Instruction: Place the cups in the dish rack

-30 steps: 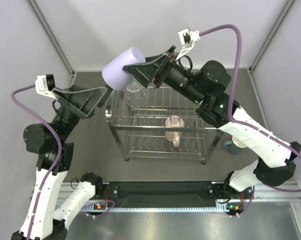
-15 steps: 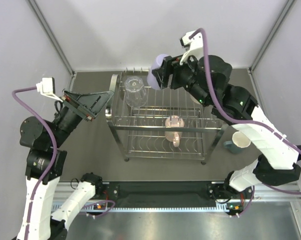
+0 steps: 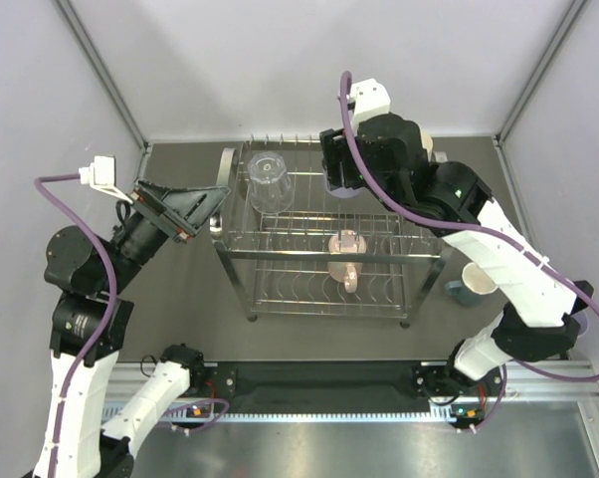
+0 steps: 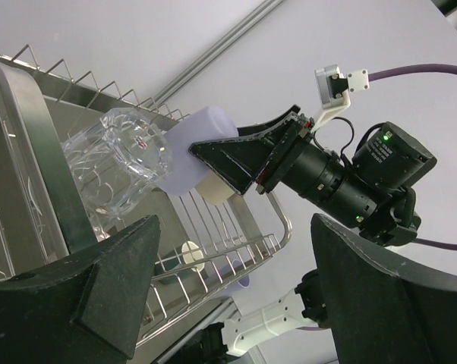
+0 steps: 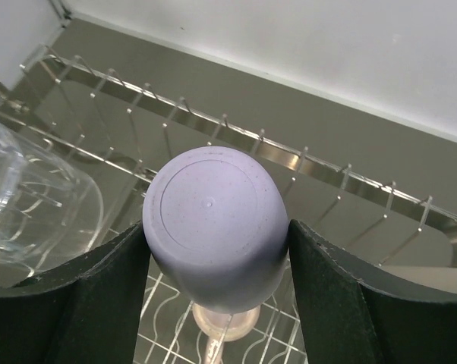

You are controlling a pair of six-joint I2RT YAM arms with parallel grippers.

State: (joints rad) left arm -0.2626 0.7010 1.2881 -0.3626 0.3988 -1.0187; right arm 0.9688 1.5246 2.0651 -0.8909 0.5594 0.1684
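Right gripper (image 5: 217, 243): closed around a lavender tumbler (image 5: 212, 220), one black finger pressed against each side of its wall. The tumbler's flat base faces the wrist camera and its mouth points away, toward the wires. Position: above the upper tier of the dish rack (image 3: 280, 255), in the far half, right of centre. Whether the tumbler touches the wires: cannot tell.

Left gripper (image 4: 234, 227): jaws spread wide, nothing between them. Position: just off the rack's left side frame, higher than the upper tier, fingers aimed across the rack toward the other gripper.

Dish rack: two tiers of chrome wire with rounded tube side frames, standing on a dark grey table (image 3: 180, 289).

Clear glass (image 3: 267, 181): on the rack's upper tier, far left corner, left of the held tumbler and apart from it.

Pink mug (image 3: 346, 251): seen through the upper wires on the rack's lower level, right of centre, handle turned toward the rack's near edge.

Teal mug (image 3: 469, 287): white inside, off the rack, on the table just beside the rack's near right leg, partly covered by the right arm in the top view.

Beige tumbler (image 4: 213, 189): only a part shows in the left wrist view, at the right end of the rack's upper tier, behind the right gripper's finger.
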